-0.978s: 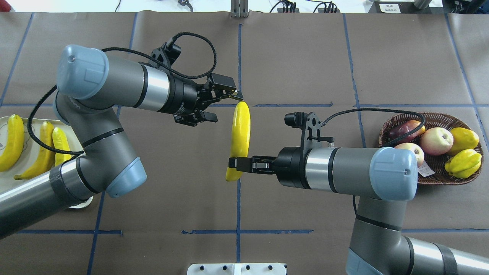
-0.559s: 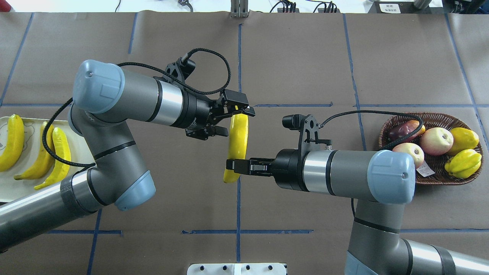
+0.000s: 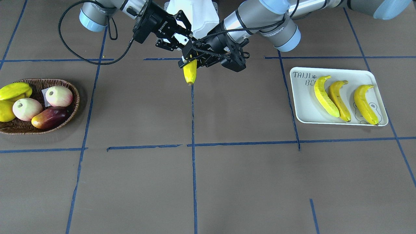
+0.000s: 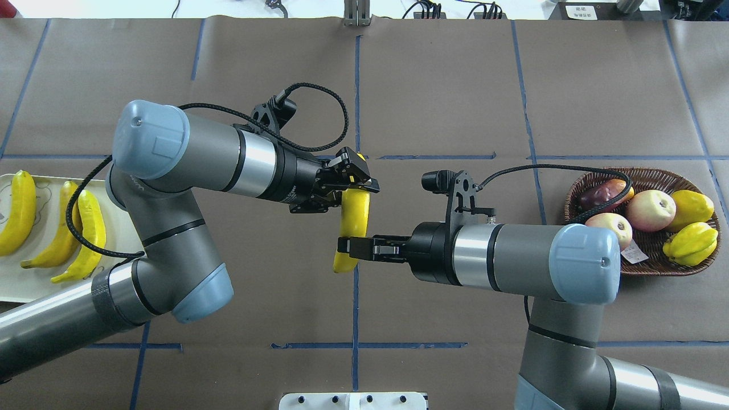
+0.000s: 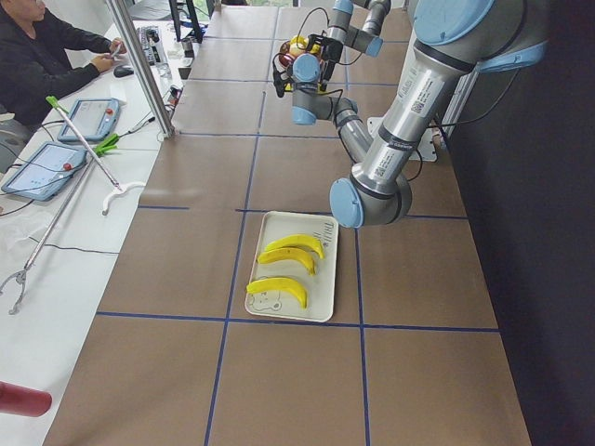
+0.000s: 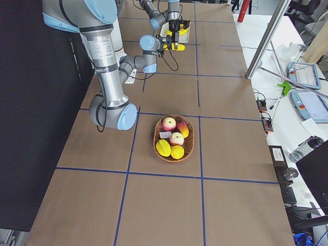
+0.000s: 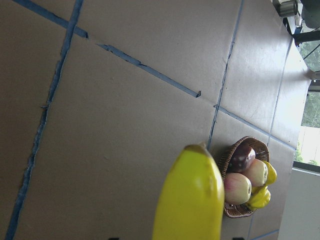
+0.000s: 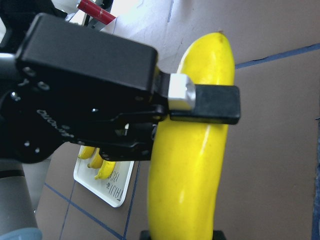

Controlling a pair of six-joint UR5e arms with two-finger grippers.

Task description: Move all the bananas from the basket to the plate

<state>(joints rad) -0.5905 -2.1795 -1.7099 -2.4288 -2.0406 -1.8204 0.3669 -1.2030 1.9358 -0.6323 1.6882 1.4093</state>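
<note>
One yellow banana (image 4: 354, 213) hangs in the air over the table's middle, held at one end. My right gripper (image 4: 347, 249) is shut on its near end. My left gripper (image 4: 356, 181) is closing on its far end, and one of its fingers (image 8: 215, 105) lies across the peel in the right wrist view. In the front view the left gripper (image 3: 190, 59) sits just above the banana's free tip (image 3: 190, 74). Three bananas (image 3: 339, 100) lie on the white plate (image 3: 302, 109). The wicker basket (image 3: 39, 130) shows only other fruit.
The basket (image 4: 649, 267) at my right holds two apples, a dark red mango and yellow fruits. The plate (image 4: 17, 287) lies at my left, partly under the left arm's elbow. Blue tape lines cross the brown table. A person sits at the side desk (image 5: 56, 56).
The left arm swung in to the banana's far end and its open fingers began to close on it. The right gripper kept hold.
</note>
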